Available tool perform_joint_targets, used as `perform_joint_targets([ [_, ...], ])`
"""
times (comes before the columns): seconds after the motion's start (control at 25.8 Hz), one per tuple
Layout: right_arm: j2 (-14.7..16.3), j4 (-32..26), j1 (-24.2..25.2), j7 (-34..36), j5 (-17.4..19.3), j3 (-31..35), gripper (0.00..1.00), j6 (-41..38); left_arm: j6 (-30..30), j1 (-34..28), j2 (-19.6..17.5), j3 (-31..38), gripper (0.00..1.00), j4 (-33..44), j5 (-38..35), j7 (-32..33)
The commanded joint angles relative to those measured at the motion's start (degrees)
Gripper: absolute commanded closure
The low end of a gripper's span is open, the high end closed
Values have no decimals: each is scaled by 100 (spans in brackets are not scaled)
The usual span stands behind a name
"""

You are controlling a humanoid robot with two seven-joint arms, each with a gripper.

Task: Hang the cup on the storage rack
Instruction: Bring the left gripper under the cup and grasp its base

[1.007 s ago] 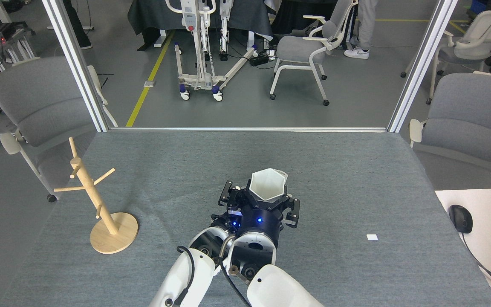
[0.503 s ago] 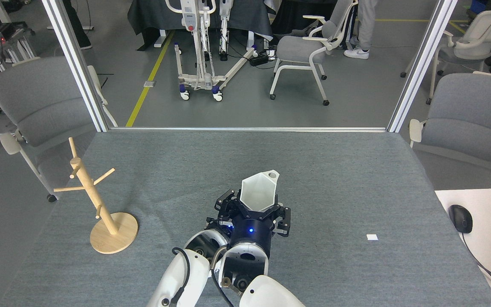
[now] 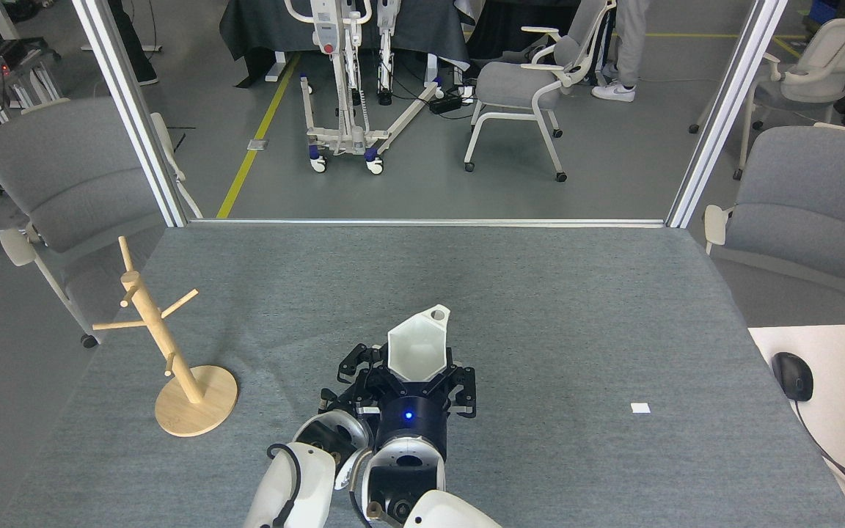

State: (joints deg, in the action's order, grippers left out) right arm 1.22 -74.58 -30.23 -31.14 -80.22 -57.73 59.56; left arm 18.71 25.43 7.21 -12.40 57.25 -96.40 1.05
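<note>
The right hand (image 3: 419, 375), a black claw on a dark wrist with a blue light, is clenched on the matte white hexagonal cup (image 3: 414, 350), its fingers pressed to the cup's lower facets on both sides. The cup is held clear of the grey felt-covered surface (image 3: 554, 308), near the front and about the middle. Its open mouth tilts toward the camera, so the pale inside and tapering faceted walls show. The small rim tab with its round hole sits at the cup's far upper right edge.

The left hand (image 3: 350, 369) lies just beside the cup's left side, dark and partly hidden; I cannot tell whether it is released or clenched.

Since half a second ago, the cup and right hand have moved left and nearer the camera.

The light wooden mug tree (image 3: 162, 345), with a round disc base, upright post and thin angled pegs, stands well apart at the surface's left edge, unmoved. A small white square (image 3: 640, 408) lies to the right.
</note>
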Motion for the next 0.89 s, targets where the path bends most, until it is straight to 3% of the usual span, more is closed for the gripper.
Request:
perform_joint_targets([
  [0.0, 18, 92, -71, 47, 235, -10, 90, 44, 203, -293, -36, 36, 2, 1104, 16, -360],
  [0.31, 1, 110, -89, 47, 322, 130, 90, 44, 238, -584, -27, 36, 2, 1315, 16, -412],
  [0.62, -17, 101, -467, 29, 1122, 166, 92, 44, 177, -540, 52, 9, 2, 1271, 7, -395],
  [0.85, -26, 75, -730, -797, 1201, 174, 91, 29, -219, -522, 44, -26, 2, 1104, -11, -395],
])
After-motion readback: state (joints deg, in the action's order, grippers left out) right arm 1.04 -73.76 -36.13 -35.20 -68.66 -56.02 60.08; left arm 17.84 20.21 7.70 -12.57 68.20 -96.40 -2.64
